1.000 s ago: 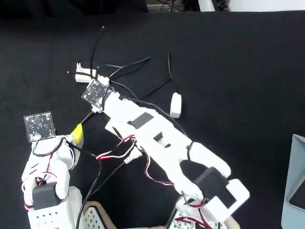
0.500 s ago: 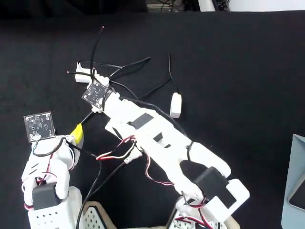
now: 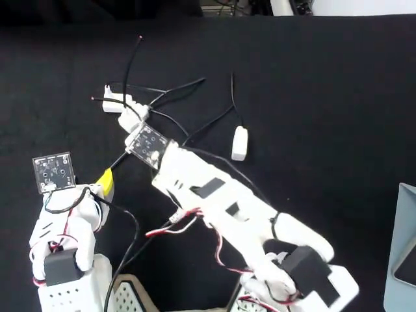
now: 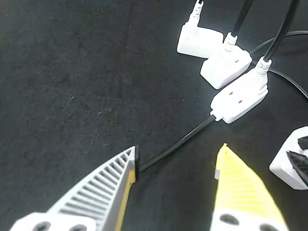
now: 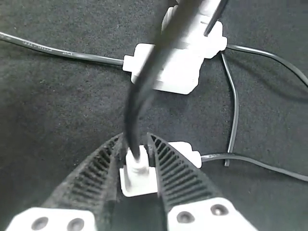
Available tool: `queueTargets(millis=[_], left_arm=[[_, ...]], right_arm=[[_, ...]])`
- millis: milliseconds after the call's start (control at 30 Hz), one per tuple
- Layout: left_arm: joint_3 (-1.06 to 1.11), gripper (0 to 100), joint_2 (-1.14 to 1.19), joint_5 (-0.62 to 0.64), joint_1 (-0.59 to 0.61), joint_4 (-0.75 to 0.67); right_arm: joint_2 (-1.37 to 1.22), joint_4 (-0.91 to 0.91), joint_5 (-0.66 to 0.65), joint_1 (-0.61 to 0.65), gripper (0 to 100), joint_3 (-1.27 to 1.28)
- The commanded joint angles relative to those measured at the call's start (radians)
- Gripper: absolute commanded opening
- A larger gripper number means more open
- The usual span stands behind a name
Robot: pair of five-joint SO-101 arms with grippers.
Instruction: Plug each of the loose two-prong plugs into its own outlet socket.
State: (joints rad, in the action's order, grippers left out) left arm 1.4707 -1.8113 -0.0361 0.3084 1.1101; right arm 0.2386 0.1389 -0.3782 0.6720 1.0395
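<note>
— White plastic sits nearest. My right end effector point(image 5: 134, 140) is clamped on a plug point(image 5: 137, 180), and its black cord point(image 5: 144, 86) arches up out of the grip.

— Are the prongs lined up?

— I cannot tell, because they are hidden under the body. If they meet a socket crooked, I expect them to jam or skid off its face.

— What lies just past it?

— A small white piece point(image 5: 190, 153) sits just beside one of my fingers. Beyond it is a cluster of white bodies point(image 5: 168, 67) with thin cables running off it. The cord sweeps across that cluster, so it hides where I would aim. It could also hook a cable and drag the lot.

— And your other side?

— My left end effector point(image 4: 178, 148) has its fingers apart and holds nothing. It hangs above a black cable point(image 4: 192, 134) that runs to a two-hole socket point(image 4: 239, 96). Nothing pins that socket and it looks light. I judge that a push from the plug would shove it along the bench point(image 3: 325, 97) rather than seat the prongs.

— Farther out?

— Another loose plug point(image 3: 240, 143) lies well apart from the cluster, so the task is a good way from done.
</note>
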Motion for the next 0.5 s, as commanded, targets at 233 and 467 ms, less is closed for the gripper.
queueTargets(millis=[233,467], left_arm=[[-0.007,27,-0.006,0.000,0.002,-0.028],[-0.007,27,-0.006,0.000,0.002,-0.028]], right_arm=[[0.067,-0.086,0.000,-0.020,1.1,0.028],[0.067,-0.140,0.000,-0.020,1.1,-0.019]])
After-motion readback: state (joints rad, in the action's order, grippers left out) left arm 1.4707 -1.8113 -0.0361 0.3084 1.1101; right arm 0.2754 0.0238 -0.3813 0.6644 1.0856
